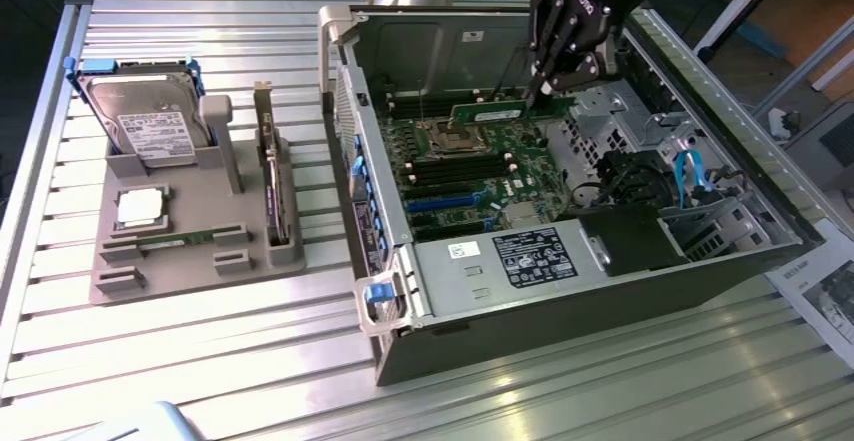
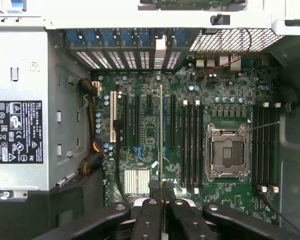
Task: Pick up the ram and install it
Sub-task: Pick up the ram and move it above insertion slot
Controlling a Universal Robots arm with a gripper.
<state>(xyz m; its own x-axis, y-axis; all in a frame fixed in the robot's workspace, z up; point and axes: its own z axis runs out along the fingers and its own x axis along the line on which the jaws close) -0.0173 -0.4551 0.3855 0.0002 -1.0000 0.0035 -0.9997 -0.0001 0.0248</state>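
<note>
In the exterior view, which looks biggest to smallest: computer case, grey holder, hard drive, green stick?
1. computer case
2. grey holder
3. hard drive
4. ram, the green stick held in the gripper

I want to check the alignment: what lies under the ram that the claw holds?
The motherboard with its long black slots lies under the ram. The strip directly beneath the stick is covered by it.

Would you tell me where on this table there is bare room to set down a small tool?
Bare table lies between the grey holder and the table's near edge, and a narrow strip between holder and case. Inside the case it is crowded: the gripper holds the ram over the motherboard.
</note>
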